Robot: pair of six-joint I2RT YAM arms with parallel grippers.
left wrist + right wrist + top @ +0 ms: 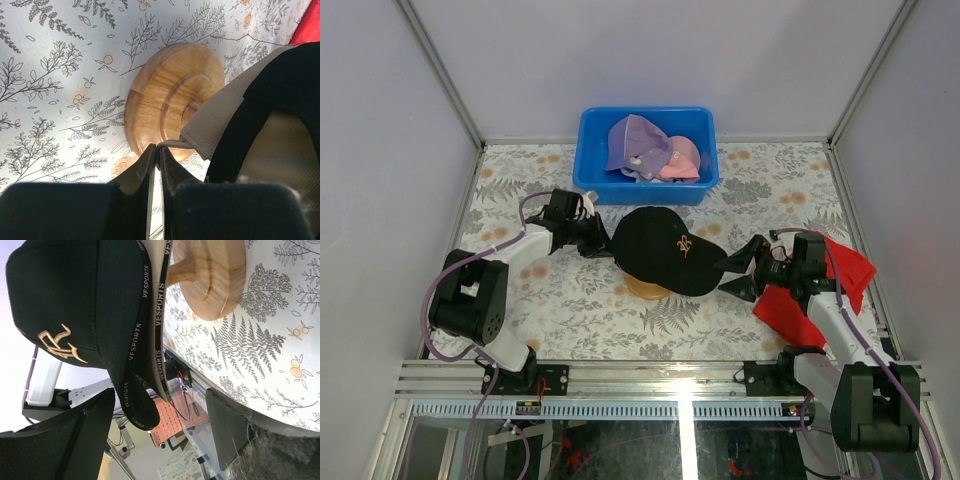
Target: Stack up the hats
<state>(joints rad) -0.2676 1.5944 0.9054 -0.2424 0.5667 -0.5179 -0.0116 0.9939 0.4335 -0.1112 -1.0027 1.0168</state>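
Your left gripper [156, 149] pinched the tan edge of the black cap [660, 248] on the wooden stand [645, 288] at mid-table; your right gripper [735, 272] stood spread at the black brim.

Black cap [665, 250]: gold logo on the front, white lettering on the black inner tape. Wooden stand [645, 289]: pale tan grain. Bin [592, 160]: blue, with 1 lavender cap [640, 140] and 1 pink cap [680, 165]. Cloth [790, 312]: red. Table cover [580, 310]: white, grey fern print, orange blossoms.
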